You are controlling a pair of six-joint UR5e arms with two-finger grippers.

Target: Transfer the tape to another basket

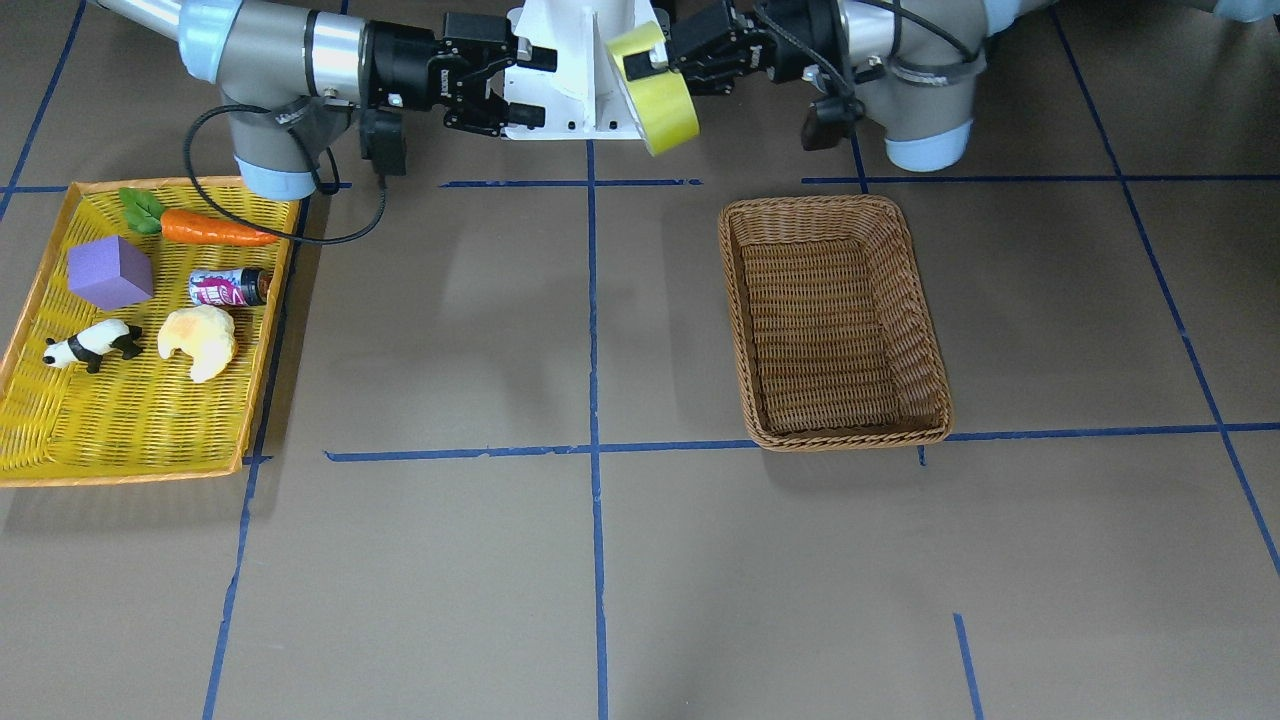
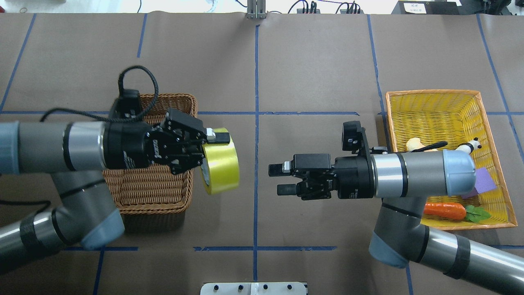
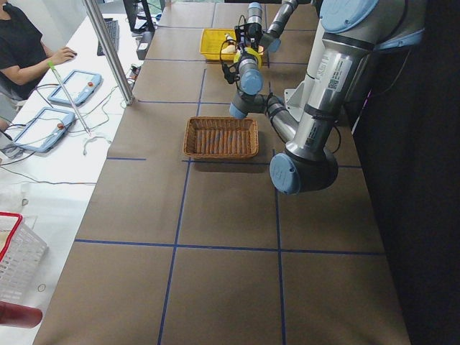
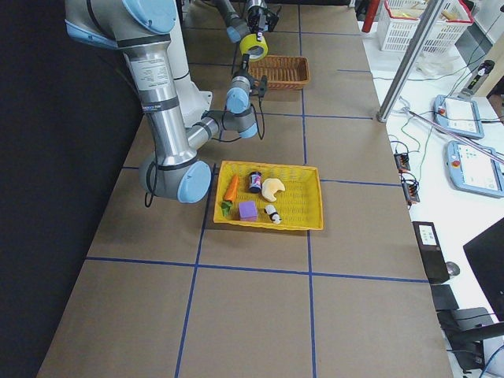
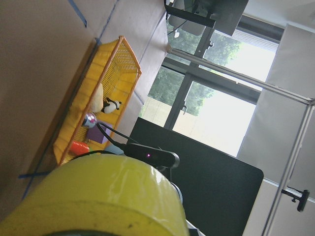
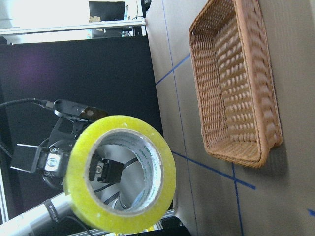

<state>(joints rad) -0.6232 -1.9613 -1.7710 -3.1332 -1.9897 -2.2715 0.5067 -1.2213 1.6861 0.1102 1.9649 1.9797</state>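
Note:
The yellow-green tape [image 2: 221, 166] hangs in the air, clamped through its rim by my left gripper [image 2: 213, 151], which is shut on it. In the overhead view the roll sits just past the right rim of the brown wicker basket [image 2: 151, 192], which holds nothing. In the front view the tape [image 1: 660, 100] is up-left of the basket [image 1: 735, 300]. My right gripper [image 2: 279, 179] is open and holds nothing. It faces the tape with a gap between them. The right wrist view shows the tape [image 6: 83, 147] and the basket [image 6: 236, 83]. The left wrist view shows the tape [image 5: 113, 196] close up.
A flat yellow tray [image 1: 130, 420] with an orange rim lies on my right side. It holds a carrot [image 1: 215, 230], a purple cube [image 1: 110, 272], a can [image 1: 228, 288], a panda [image 1: 90, 345] and a bread piece [image 1: 200, 340]. The robot base [image 1: 575, 60] stands between the arms.

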